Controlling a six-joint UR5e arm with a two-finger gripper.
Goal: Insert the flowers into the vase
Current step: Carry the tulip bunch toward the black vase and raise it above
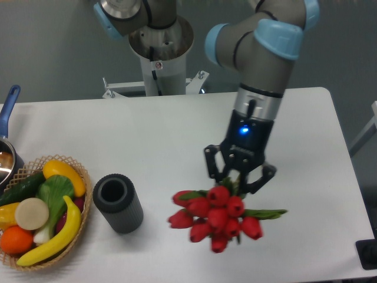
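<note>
The fixed camera looks down at a white table [177,135] with the arm reaching in from above right. The gripper [237,181] points down, its black fingers [211,168] closed in on the green stems of the flowers [215,215], pinching them just above the buds. The bunch of red tulip buds hangs below the claw, slightly blurred, with a green leaf sticking out to the right. Whether the buds touch the table or hang clear of it cannot be told from this view. A blue light glows on the wrist above the gripper. The vase [118,202], a dark grey ribbed cylinder with a round black mouth, stands upright on the table to the left of the flowers, apart from them. Just left of the vase sits a wicker basket [82,194] holding a banana [56,233], a green leafy vegetable [54,191], an orange [15,240] and other produce. A pot with a blue handle [8,109] is at the far left edge. The metal robot pedestal [160,53] stands behind the table.
</note>
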